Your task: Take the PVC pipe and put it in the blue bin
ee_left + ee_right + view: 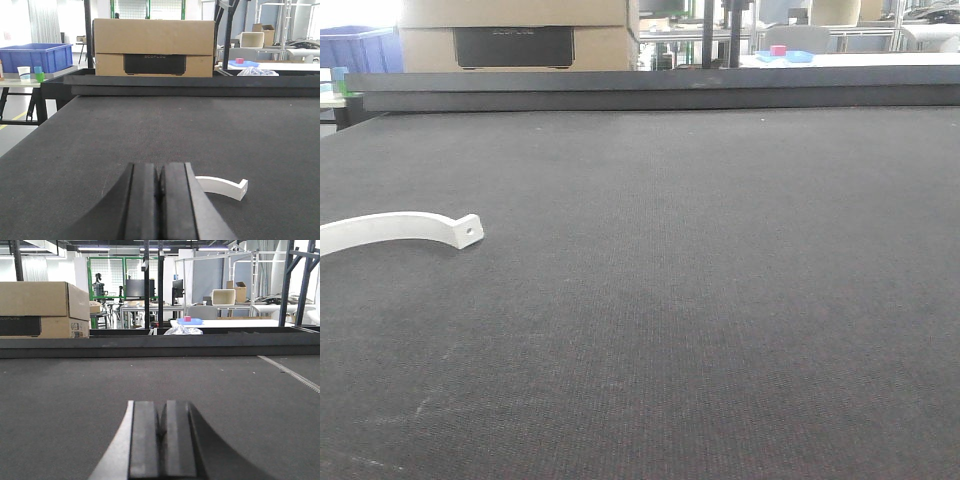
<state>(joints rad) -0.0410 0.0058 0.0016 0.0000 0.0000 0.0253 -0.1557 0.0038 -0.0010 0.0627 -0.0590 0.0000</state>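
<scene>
Left gripper and right gripper clenched, empty. PVC pipe, at the left, lies flat on mat; thin arc may skid when pinched.

Worktop open all round the PVC pipe on its left side; raised rail and cardboard box wall the far edge.

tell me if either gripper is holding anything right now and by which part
Nothing is held. The left gripper and the right gripper are both shut with nothing between their fingers, and the PVC pipe lies loose on the table.
</scene>
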